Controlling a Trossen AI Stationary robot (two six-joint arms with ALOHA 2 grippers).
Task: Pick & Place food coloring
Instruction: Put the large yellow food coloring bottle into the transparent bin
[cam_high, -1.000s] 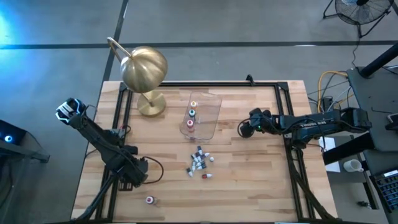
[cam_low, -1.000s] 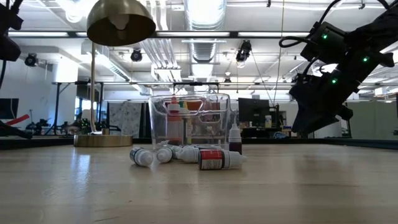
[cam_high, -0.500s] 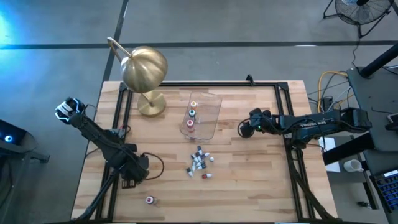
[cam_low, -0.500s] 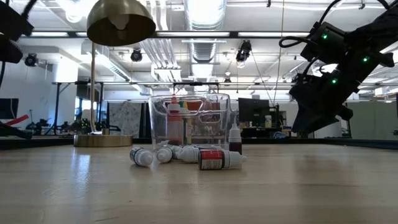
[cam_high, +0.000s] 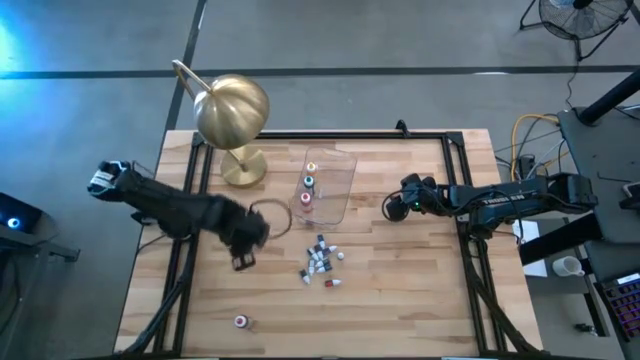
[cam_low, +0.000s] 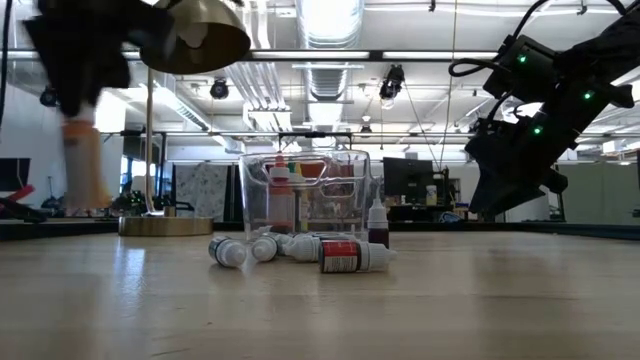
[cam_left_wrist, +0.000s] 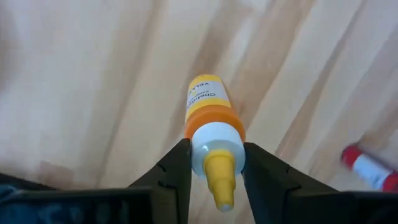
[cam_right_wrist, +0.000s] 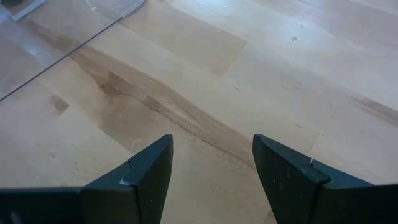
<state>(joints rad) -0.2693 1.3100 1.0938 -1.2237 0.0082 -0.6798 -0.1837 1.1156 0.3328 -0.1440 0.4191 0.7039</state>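
Note:
My left gripper (cam_left_wrist: 214, 163) hangs over the table's left half (cam_high: 243, 255), shut on one food coloring bottle (cam_left_wrist: 208, 115) with a yellow cap and an orange label. It shows blurred at the left of the low view (cam_low: 82, 165). Several more food coloring bottles (cam_high: 320, 265) lie in a pile on their sides at the table's middle. Another one with a red cap (cam_high: 240, 321) stands alone near the front edge. Three stand in the clear tub (cam_high: 325, 185). My right gripper (cam_right_wrist: 211, 168) waits open to the right of the tub (cam_high: 398, 205), fingers slanting down, nothing between them. My left gripper pinches the bottle's whitish shoulder (cam_left_wrist: 214, 140), just under the yellow cap, between its two fingers. The fingers come from above, pointing down. The bottle hangs upright below them, cap up and base down, clear of the table.
A brass dome lamp (cam_high: 232, 112) stands at the far left, its round base (cam_high: 243, 168) on the table. The tub stands just beyond the pile. A black frame (cam_high: 455, 140) runs along the table's edges. Bare wood lies in front of the pile.
My left gripper has swung from the table's near left toward the right and far side, toward the tub, rising as it went, most of it in the last half second. The yellow-capped bottle has gone with it and now shows at the left of the low view.

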